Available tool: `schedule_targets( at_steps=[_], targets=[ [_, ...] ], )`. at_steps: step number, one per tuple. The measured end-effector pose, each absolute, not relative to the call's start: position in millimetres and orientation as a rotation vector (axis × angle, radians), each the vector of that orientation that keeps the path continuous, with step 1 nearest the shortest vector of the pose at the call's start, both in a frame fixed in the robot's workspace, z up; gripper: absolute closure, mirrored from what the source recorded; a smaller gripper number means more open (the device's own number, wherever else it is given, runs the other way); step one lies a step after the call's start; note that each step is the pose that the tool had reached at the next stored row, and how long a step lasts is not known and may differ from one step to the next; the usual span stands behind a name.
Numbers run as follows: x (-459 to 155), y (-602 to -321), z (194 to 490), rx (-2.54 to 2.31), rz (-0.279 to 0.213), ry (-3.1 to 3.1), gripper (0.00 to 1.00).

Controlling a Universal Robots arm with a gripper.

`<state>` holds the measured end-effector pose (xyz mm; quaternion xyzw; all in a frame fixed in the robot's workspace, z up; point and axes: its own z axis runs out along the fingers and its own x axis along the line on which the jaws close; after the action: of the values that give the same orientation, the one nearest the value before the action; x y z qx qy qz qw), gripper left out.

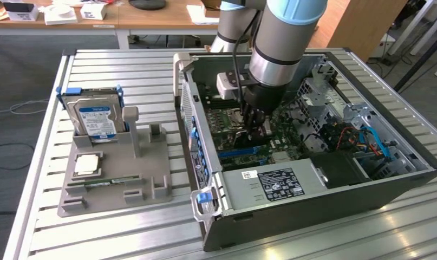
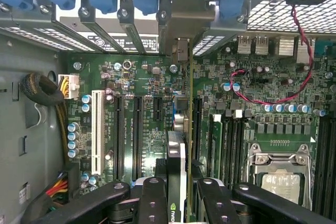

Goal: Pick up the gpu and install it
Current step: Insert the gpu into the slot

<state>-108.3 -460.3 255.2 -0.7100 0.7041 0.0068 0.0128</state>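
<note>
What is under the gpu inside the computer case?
The green motherboard, with long black slots beside the gpu. What lies directly beneath is covered by the card itself.

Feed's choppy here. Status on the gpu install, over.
Gripper shut on gpu, inside the case. It stands edge-on over motherboard slots, seating unclear. Red-black wire apart from it.

Shows the gpu [image 2: 176, 153], a thin dark card upright on edge, pinched in the tool [image 2: 181, 184] toward six o'clock inside the case [image 1: 312, 216].
</note>
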Motion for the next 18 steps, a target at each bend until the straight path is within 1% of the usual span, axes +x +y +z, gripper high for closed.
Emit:
schedule_targets(
  at_steps=[18],
  targets=[
    [-109.1,-460.7,252.4,-2.197,0.021,2.21,0.73]
  ],
)
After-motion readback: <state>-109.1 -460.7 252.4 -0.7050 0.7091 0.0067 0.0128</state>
